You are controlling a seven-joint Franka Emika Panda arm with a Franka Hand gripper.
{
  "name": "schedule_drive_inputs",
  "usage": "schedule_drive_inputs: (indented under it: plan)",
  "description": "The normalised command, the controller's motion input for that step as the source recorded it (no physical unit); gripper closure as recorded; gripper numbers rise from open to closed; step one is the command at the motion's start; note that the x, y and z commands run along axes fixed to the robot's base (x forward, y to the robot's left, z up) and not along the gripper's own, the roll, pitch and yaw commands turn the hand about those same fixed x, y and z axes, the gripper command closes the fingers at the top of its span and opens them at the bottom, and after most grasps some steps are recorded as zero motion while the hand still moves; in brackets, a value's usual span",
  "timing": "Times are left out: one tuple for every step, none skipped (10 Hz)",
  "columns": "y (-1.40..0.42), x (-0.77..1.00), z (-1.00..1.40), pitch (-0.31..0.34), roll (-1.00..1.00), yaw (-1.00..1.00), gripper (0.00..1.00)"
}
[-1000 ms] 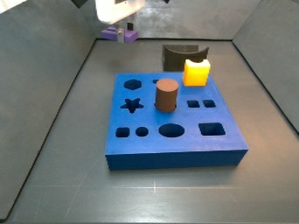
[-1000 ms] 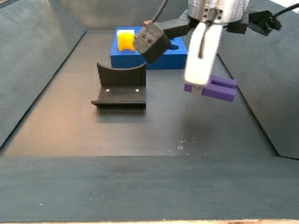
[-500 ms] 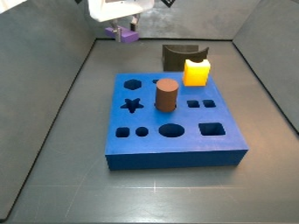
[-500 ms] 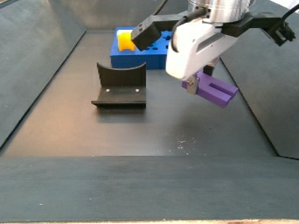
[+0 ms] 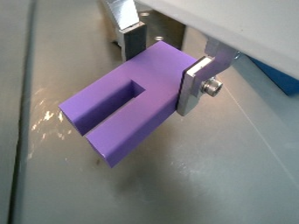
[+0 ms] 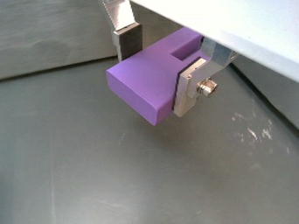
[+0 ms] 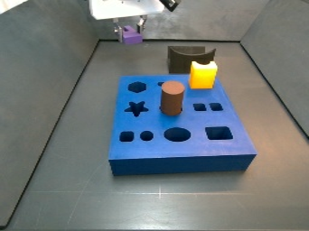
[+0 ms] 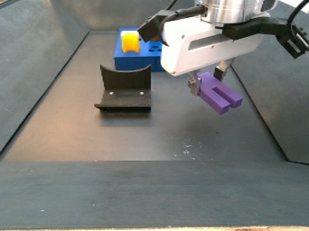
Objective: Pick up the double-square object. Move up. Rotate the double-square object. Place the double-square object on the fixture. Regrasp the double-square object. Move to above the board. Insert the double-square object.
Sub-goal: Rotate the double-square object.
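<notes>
One big blue board (image 7: 182, 126) lies at the middle of the floor with a brown cylinder (image 7: 172, 98) and a yellow block (image 7: 203, 74) standing in it, and the dark fixture (image 8: 123, 87) stands on the floor just beyond the board's yellow-block end. Well above the floor and off to one side of the fixture, the gripper (image 8: 208, 79) carries the double-square object (image 8: 220, 94), its silver fingers (image 5: 197, 77) clamped on the block's two flanks in both wrist views, so the purple piece hangs tilted in the air and touches nothing else. Judging by that tilt, the rotate step looks to be in hand, and the next move calls for carrying the block across and lowering it onto the fixture's notched top before letting go
</notes>
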Motion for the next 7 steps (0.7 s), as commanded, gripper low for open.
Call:
schedule_drive_inputs:
  plan:
    - [0.02,0.02,-0.01,0.006,-0.01,-1.0,1.0]
    - [0.02,0.02,-0.01,0.007,-0.01,-1.0,1.0]
    - [0.02,0.02,-0.01,0.008,-0.02,-1.0,1.0]
    - [0.02,0.02,-0.01,0.01,-0.02,-1.0,1.0]
    - [0.02,0.01,-0.01,0.01,-0.02,-0.73,1.0]
    - [0.02,0.02,-0.01,0.01,-0.02,-0.44,1.0]
    - [0.02,0.02,-0.01,0.01,-0.02,-0.29,1.0]
